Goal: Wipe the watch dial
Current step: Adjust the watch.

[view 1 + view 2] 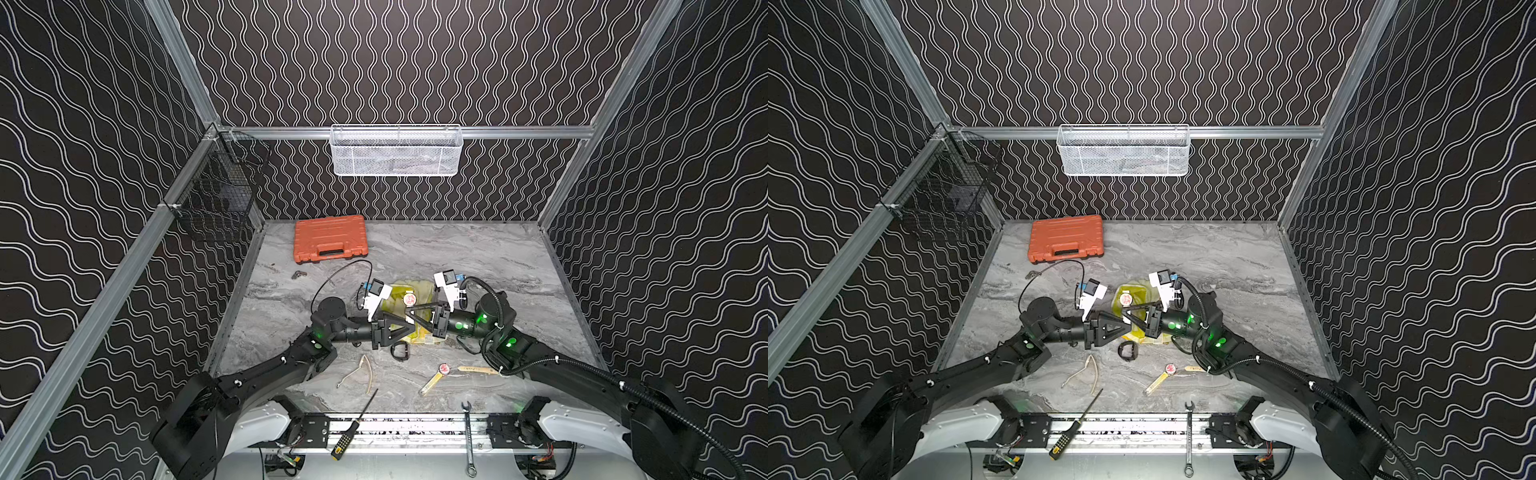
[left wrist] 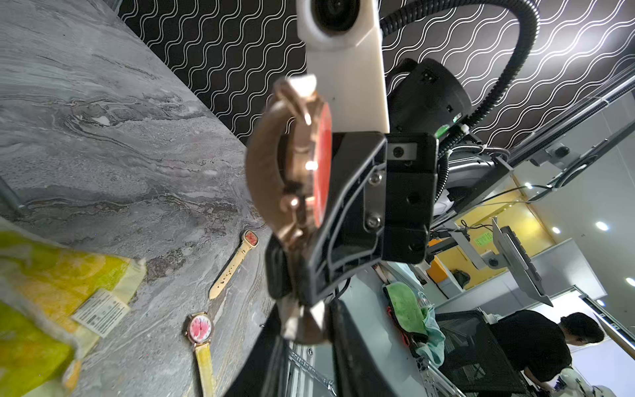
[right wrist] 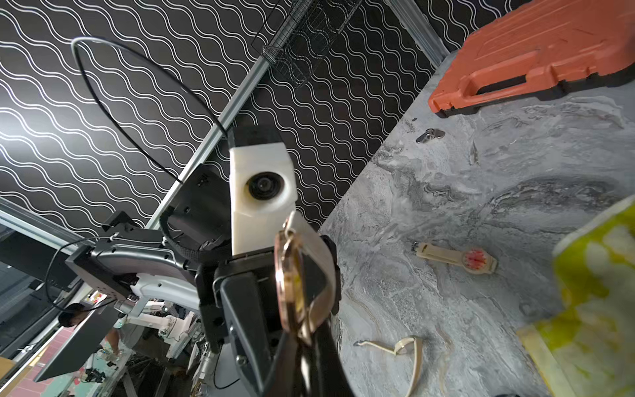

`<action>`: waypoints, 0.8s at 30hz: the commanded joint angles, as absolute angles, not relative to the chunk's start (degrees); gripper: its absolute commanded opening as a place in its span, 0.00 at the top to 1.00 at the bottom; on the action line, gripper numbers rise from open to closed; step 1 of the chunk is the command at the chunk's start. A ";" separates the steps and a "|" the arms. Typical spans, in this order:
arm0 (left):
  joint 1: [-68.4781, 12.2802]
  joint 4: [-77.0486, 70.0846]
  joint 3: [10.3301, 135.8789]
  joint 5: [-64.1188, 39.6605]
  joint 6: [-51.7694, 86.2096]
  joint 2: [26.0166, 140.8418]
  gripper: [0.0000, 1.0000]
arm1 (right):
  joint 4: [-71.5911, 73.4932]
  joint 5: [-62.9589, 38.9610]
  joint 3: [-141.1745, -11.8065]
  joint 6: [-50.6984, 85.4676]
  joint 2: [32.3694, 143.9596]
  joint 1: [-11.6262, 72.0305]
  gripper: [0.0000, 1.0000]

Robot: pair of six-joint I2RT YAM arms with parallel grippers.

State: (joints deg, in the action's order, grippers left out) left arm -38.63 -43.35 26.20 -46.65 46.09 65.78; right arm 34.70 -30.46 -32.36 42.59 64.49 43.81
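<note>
Red-dialled, one watch [image 1: 409,298] is clamped by right tool, with left tool [image 1: 412,328] at it.

Orange case [image 1: 330,239], yellow cloth [image 1: 422,289]

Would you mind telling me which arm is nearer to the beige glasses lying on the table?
Left. The left arm runs close beside the glasses; the right arm lies farther off, beyond the yellow-strapped watch.

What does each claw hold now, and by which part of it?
The right claw holds the red-dial watch by its strap. The left claw is at the same strap; whether it grips cannot be told.
</note>
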 commanded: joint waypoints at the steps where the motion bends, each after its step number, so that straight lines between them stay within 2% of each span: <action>1: -38.59 -43.33 26.36 -45.61 43.94 64.92 0.78 | 32.96 -29.37 -33.31 40.94 64.59 45.04 1.00; 3: -38.59 -42.60 26.37 -44.94 43.68 64.22 0.75 | 33.18 -29.94 -33.41 40.87 64.61 45.25 1.00; 5: -38.59 -41.74 26.20 -43.96 43.55 63.45 0.64 | 32.24 -29.90 -33.83 40.35 64.28 45.57 1.00; 7: -38.63 -39.85 26.34 -43.04 42.48 62.40 0.64 | 31.13 -29.26 -33.93 39.75 63.64 45.78 1.00; 8: -38.65 -38.04 26.68 -42.40 41.78 61.79 0.70 | 30.86 -29.02 -33.81 39.49 63.41 45.79 1.00; 9: -38.63 -36.41 27.09 -41.72 41.02 61.24 0.83 | 30.76 -28.99 -33.76 39.54 63.22 45.75 1.00; 10: -38.62 -35.21 27.31 -41.56 40.41 60.85 0.92 | 30.76 -29.15 -33.75 39.44 63.24 45.80 1.00; 11: -38.62 -34.93 27.38 -41.47 39.87 60.58 0.96 | 30.61 -29.42 -33.83 39.28 63.11 45.79 1.00; 14: -38.62 -37.35 26.82 -42.54 40.29 60.69 1.00 | 30.54 -29.66 -33.84 39.15 62.98 45.79 1.00; 19: -38.61 -42.65 26.05 -44.58 42.35 62.55 1.00 | 28.58 -29.51 -34.29 37.29 61.18 45.79 0.95; 24: -38.61 -48.52 26.15 -47.52 44.89 64.96 1.00 | 27.14 -28.11 -34.04 35.85 57.64 45.77 0.84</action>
State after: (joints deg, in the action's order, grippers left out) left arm -38.68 -43.29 26.13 -46.26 42.78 64.23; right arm 26.48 -28.49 -33.76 36.84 59.05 45.74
